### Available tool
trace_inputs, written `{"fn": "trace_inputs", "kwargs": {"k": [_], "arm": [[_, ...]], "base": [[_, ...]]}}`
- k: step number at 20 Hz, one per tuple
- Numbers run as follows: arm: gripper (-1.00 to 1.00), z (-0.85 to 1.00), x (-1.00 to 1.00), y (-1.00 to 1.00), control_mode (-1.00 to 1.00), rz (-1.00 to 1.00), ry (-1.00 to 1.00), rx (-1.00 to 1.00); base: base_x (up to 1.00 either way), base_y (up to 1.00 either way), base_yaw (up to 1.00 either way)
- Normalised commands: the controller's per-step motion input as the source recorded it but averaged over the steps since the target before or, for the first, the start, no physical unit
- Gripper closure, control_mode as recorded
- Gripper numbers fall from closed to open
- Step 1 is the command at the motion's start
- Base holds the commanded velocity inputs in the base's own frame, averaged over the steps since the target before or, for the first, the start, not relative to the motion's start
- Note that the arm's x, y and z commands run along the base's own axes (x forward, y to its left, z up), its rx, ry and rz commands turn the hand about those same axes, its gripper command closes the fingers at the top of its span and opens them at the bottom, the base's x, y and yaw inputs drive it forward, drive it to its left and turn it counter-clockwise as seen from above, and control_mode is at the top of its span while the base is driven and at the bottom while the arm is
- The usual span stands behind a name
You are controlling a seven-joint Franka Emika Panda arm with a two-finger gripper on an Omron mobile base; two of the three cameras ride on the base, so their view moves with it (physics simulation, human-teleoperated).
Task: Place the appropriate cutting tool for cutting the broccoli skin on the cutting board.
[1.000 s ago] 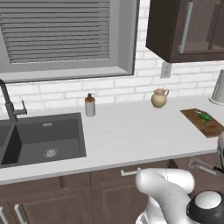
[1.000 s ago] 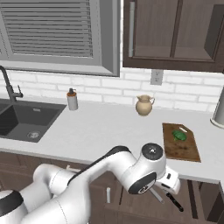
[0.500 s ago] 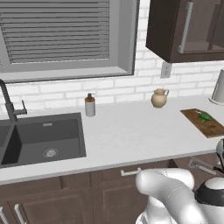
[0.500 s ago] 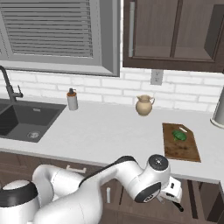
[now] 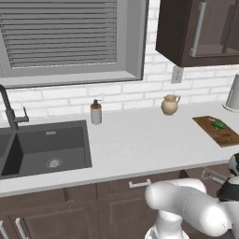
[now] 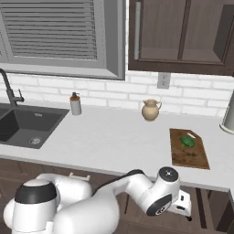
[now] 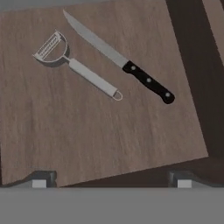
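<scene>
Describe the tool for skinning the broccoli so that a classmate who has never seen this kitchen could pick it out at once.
In the hand view, look at the brown wooden drawer bottom, where two utensils lie side by side. The peeler is the left one. Unlike the black-handled knife beside it, it is all silvery, with a slim handle and a rounded, loop-shaped head.

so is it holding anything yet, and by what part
Nothing is held. In the hand view the jaws stand wide apart over a wooden surface, and the peeler and the black-handled knife both lie flat on it, well clear of the fingertips.
</scene>
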Motion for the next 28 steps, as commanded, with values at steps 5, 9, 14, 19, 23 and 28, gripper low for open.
{"fn": "trace_inputs", "kwargs": {"k": [5,9,14,19,23,28], "arm": [[-1.00,-0.23,0.18,-0.12,-1.00,0.08,0.16,0.00],[-1.00,-0.46,0.02,-0.19,-1.00,0.10,0.10,0.00],[-1.00,-0.55,0.00,-0.18,-1.00,0.09,0.11,0.00],[-1.00,-0.36,-0.14,-0.15,-1.00,0.07,0.14,0.00],[-1.00,-0.17,-0.33,-0.12,-1.00,0.07,0.16,0.00],[-1.00,-0.07,-0.50,-0.14,-1.00,0.06,0.15,0.00]], "base": [[0.00,0.00,0.00],[0.00,0.00,0.00],[0.00,0.00,0.00],[0.00,0.00,0.00],[0.00,0.00,0.00],[0.00,0.00,0.00]]}}
